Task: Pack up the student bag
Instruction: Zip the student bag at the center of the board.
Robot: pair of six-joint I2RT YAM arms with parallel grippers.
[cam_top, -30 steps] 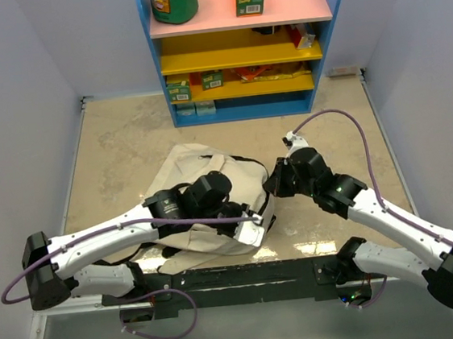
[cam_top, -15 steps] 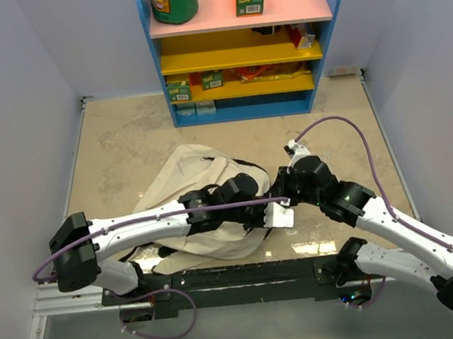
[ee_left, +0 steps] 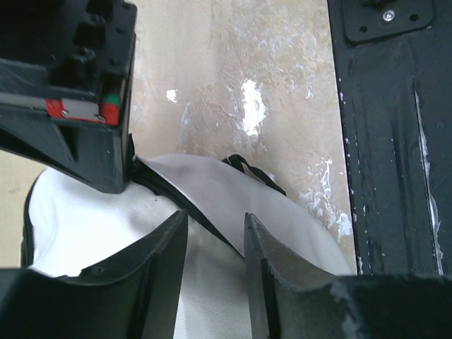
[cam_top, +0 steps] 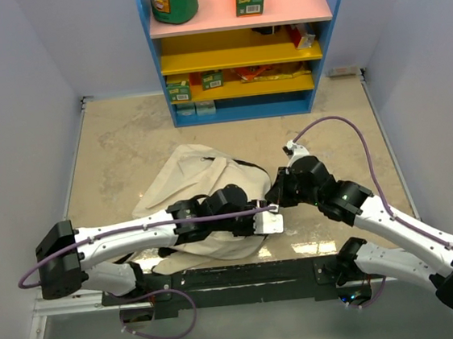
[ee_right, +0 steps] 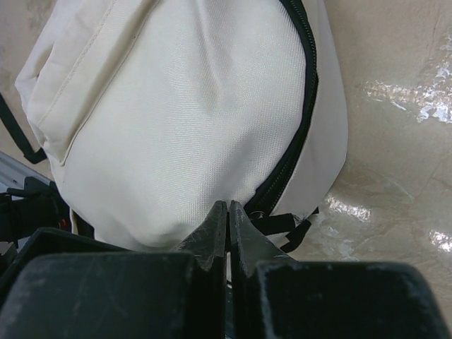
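- The student bag (cam_top: 191, 181) lies flat near the middle of the table (cam_top: 118, 140), with both grippers at its 4 o'clock corner.
- Left gripper (ee_left: 214, 229): jaws apart over cream fabric.
- Right gripper (ee_right: 228, 212): jaws pressed together at the zipper (ee_right: 302, 120) — whether they pinch its pull, I cannot tell.
- Likely step: working the zipper. The next move calls for one gripper to brace the fabric while the other draws along the track.
- Count: one bag, two grippers, one shelf unit (cam_top: 252, 106) at 12 o'clock.
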